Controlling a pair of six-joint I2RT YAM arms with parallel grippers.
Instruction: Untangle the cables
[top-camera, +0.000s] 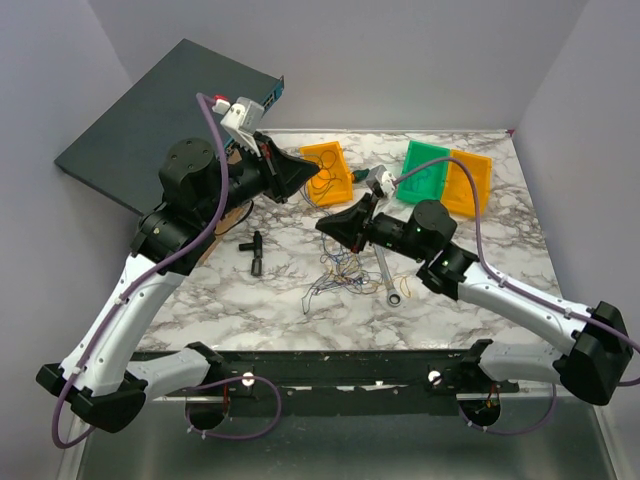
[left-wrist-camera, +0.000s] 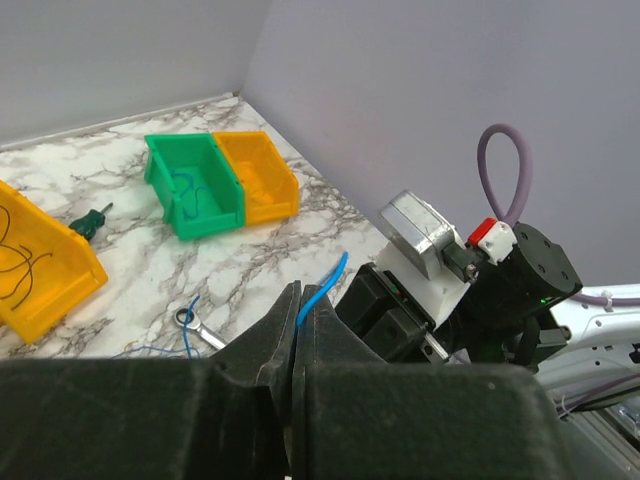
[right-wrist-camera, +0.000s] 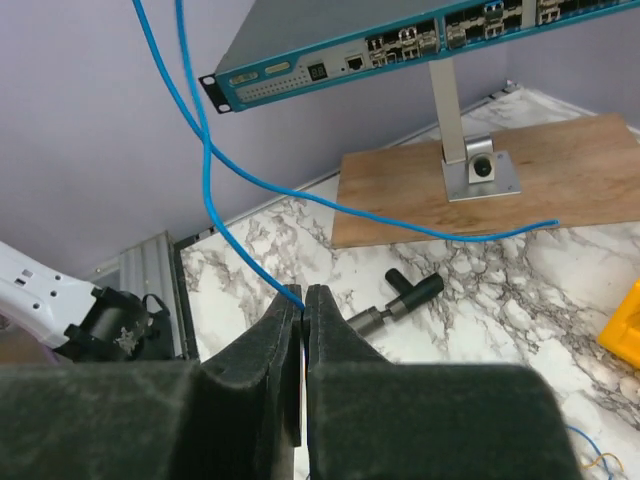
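Observation:
The cables (top-camera: 338, 272) lie as a small tangle of blue, yellow-orange and dark wires on the marble table (top-camera: 280, 300), just left of a silver wrench (top-camera: 388, 275). My left gripper (top-camera: 300, 176) is raised beside an orange bin (top-camera: 328, 168) and is shut on a blue cable (left-wrist-camera: 322, 285), whose end sticks out between its fingers. My right gripper (top-camera: 335, 226) hovers above the tangle and is shut on a blue cable (right-wrist-camera: 250, 270); the strand runs up and away from its fingertips, and a loose end (right-wrist-camera: 450, 235) sweeps to the right.
A green bin (top-camera: 425, 170) and a second orange bin (top-camera: 468, 182) stand at the back right. A screwdriver (top-camera: 372, 178) lies between the bins. A black T-handle tool (top-camera: 254, 250) lies to the left. A network switch (top-camera: 150, 120) on a wooden board (right-wrist-camera: 500, 190) stands at the back left.

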